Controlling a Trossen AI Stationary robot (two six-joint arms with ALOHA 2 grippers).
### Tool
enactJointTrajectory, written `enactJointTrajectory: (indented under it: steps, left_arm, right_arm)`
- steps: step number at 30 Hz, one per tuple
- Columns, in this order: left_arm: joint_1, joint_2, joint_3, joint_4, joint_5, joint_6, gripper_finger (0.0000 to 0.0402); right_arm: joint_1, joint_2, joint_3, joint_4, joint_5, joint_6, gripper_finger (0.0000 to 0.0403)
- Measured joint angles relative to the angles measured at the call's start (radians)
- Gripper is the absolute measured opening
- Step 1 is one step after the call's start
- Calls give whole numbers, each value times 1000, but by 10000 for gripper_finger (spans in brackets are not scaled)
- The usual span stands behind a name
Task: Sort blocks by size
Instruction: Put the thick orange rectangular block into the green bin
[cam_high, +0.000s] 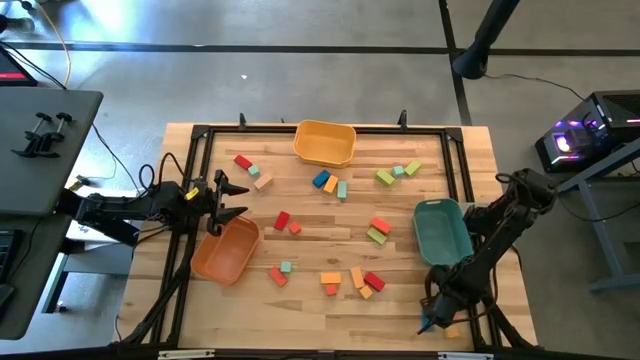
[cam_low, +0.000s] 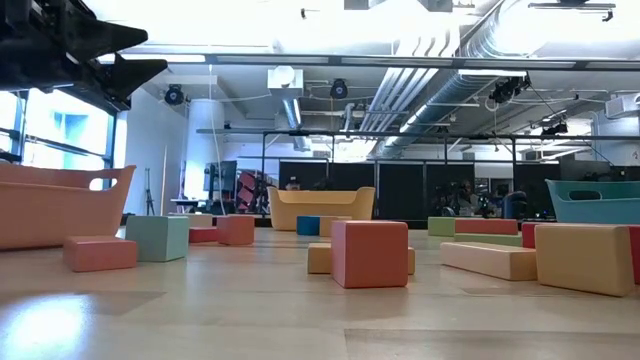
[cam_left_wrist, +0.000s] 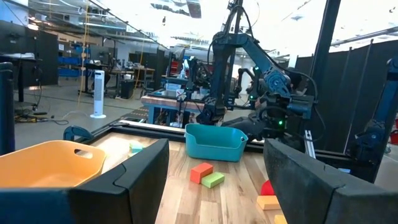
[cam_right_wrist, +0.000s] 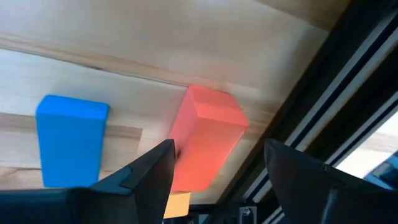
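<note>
Several wooden blocks lie scattered flat on the table, among them a red one (cam_high: 243, 161), a blue one (cam_high: 321, 180) and green ones (cam_high: 385, 177). My right gripper (cam_high: 434, 316) is at the near right corner, pointing steeply down, open. In the right wrist view it (cam_right_wrist: 217, 177) hovers over a red block (cam_right_wrist: 205, 137). The block's near end lies between the fingers, close beside one of them. A blue block (cam_right_wrist: 71, 140) and an orange one (cam_right_wrist: 179, 202) lie alongside. My left gripper (cam_high: 225, 200) waits open and level at the table's left, above the orange bin (cam_high: 226, 250).
A yellow-orange bin (cam_high: 325, 142) stands at the far middle and a teal bin (cam_high: 442, 228) at the right, beside my right arm. A black frame rail (cam_right_wrist: 323, 112) runs along the table edge close to the red block. Bare wood shows between the block clusters.
</note>
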Motion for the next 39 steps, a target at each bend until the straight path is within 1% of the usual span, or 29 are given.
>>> enactJointTrajectory:
  steps: [2, 12, 14, 17, 22, 28, 31, 37, 39]
  left_arm:
    - [0, 0, 0, 0, 0, 0, 250]
    - [0, 0, 0, 0, 0, 0, 250]
    - [0, 0, 0, 0, 0, 0, 250]
    - [0, 0, 0, 0, 0, 0, 250]
    - [0, 0, 0, 0, 0, 0, 250]
    - [0, 0, 0, 0, 0, 0, 250]
    - [0, 0, 0, 0, 0, 0, 250]
    - [0, 0, 0, 0, 0, 0, 250]
    - [0, 0, 0, 0, 0, 0, 250]
  right_arm:
    - [-5, 7, 0, 5, -15, -21, 243]
    - [-50, 12, -1, -1, 36, -127, 243]
    - [-57, 12, -1, 0, 53, -135, 243]
    - [-57, 12, -1, 22, 51, -127, 243]
    - [-28, 16, -1, 72, 47, -87, 243]
    - [-17, 86, 0, 139, 35, -106, 240]
    - [-24, 112, 5, 154, 24, -140, 220]
    - [-31, 105, 3, 131, 28, -150, 145]
    - [-31, 98, 3, 126, 29, -150, 129]
